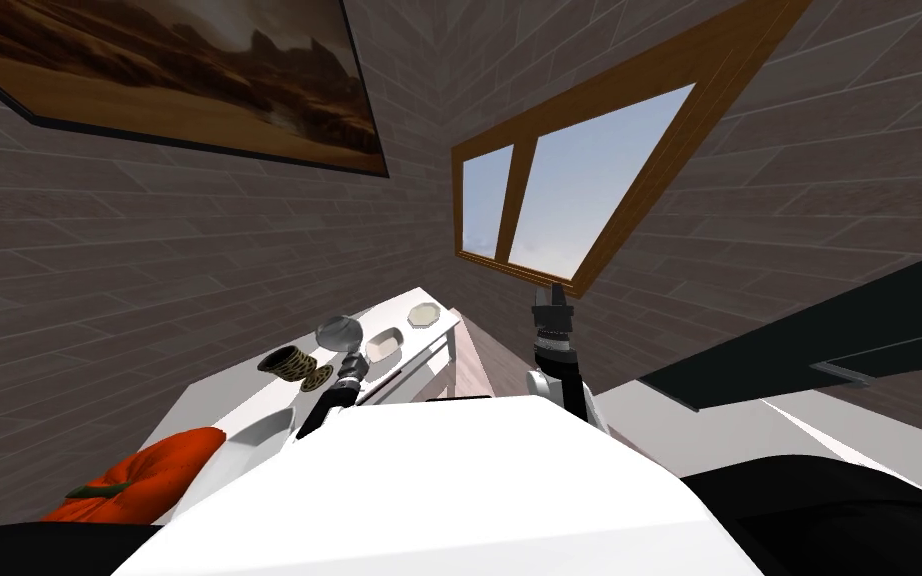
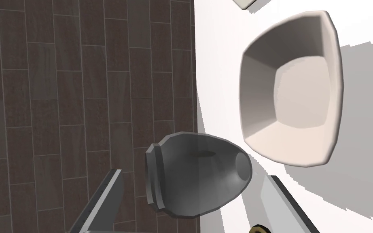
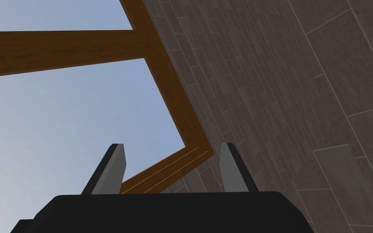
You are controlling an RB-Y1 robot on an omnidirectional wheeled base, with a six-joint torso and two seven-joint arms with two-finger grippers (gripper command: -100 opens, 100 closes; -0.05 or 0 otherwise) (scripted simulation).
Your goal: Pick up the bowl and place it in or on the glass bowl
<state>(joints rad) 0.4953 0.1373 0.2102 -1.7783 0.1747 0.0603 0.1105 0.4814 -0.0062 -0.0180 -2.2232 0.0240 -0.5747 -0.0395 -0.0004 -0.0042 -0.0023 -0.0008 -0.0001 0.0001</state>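
Observation:
A white, square-sided bowl (image 1: 386, 345) (image 2: 291, 89) stands upright on the white table (image 1: 209, 400) (image 2: 218, 60), close to the brick wall. Beside it is the grey, see-through glass bowl (image 1: 339, 330) (image 2: 198, 178). My left gripper (image 1: 352, 362) (image 2: 191, 174) is open, and the glass bowl lies between its fingers (image 2: 109, 194) without either one touching it. The white bowl sits just beyond the fingertips. My right gripper (image 1: 554, 300) (image 3: 173, 170) is raised off to the right, open, with nothing between its fingers.
On the same table are an orange pumpkin (image 1: 134, 485), another white bowl (image 1: 259, 435), a woven spool (image 1: 289, 365) and an octagonal pale dish (image 1: 422, 314). The wall (image 1: 149, 280) runs along the table's far side. Dark furniture (image 1: 849, 340) stands at the right.

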